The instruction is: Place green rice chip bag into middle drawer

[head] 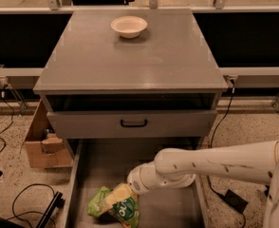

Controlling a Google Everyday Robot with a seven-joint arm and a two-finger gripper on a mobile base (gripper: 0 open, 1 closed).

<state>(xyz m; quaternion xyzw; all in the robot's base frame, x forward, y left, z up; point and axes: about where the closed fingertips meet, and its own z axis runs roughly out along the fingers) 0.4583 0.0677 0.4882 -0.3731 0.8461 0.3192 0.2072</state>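
The green rice chip bag [112,206] is crumpled and lies low in the open middle drawer [106,160], near its front left, against the grey floor. My gripper [131,190] is at the end of the white arm that reaches in from the right. It is right above the bag's upper right edge and touches or nearly touches it. The gripper's yellow fingers are in view.
A closed grey drawer front with a black handle [134,123] sits above the open drawer. A white bowl [129,26] stands on the cabinet top. A cardboard box [40,141] and cables lie on the floor at left, and a black adapter [234,201] at right.
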